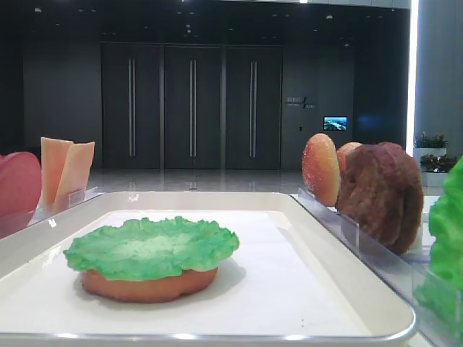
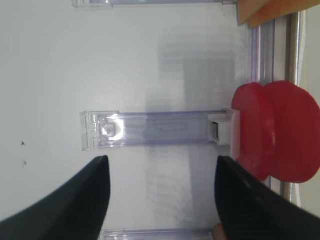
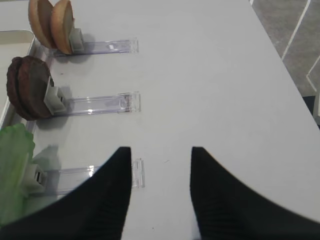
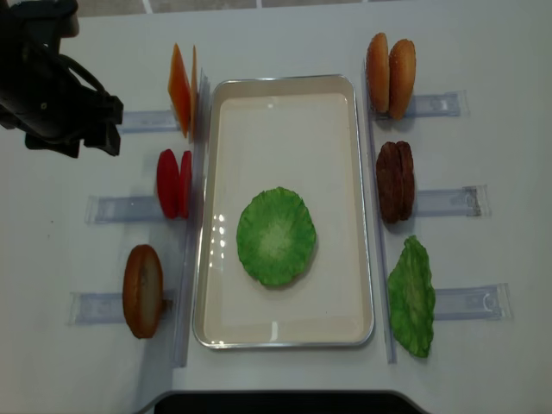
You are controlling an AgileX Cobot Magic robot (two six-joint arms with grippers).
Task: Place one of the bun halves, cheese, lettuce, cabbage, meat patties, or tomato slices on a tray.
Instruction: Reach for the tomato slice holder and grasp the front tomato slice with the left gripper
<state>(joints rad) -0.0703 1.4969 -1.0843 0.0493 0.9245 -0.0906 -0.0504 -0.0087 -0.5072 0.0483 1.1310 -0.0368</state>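
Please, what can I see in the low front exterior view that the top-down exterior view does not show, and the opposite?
Only the low view shows the flat orange-brown bun half under the ruffled green lettuce leaf. Only the top-down view shows the black left arm's hand and the round bun piece standing at lower left. Both show the large white rectangular tray, red tomato slices and dark-brown meat patties.

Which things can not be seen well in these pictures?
- Bun half on the tray: the lettuce covers it fully in the realsense top view.
- Tomato slices: cut by the left edge of the low exterior view.
- Right hand: absent from both exterior views.
- Left hand: only part of it shows.
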